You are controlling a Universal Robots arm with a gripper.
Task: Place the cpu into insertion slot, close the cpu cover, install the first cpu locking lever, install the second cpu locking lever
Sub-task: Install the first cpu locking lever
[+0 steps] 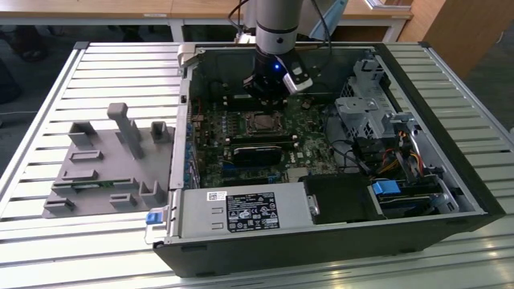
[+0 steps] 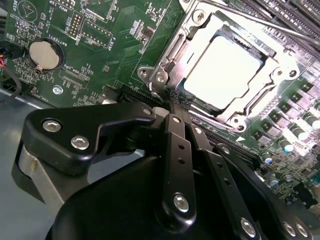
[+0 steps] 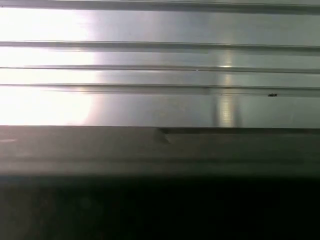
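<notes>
Second wrist view: end effector overlapping cpu cover.

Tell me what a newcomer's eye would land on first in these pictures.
First the open computer case on the slatted table, with the arm reaching down into it. In the second wrist view, the bright cpu sits framed by the cpu cover, the gripper at its corner.

Green circuit board dotted with white print, dull silver cpu glaring pale inside the silver-grey cpu cover, glossy black tool, ribbed silver tabletop, grey fixture.
</notes>
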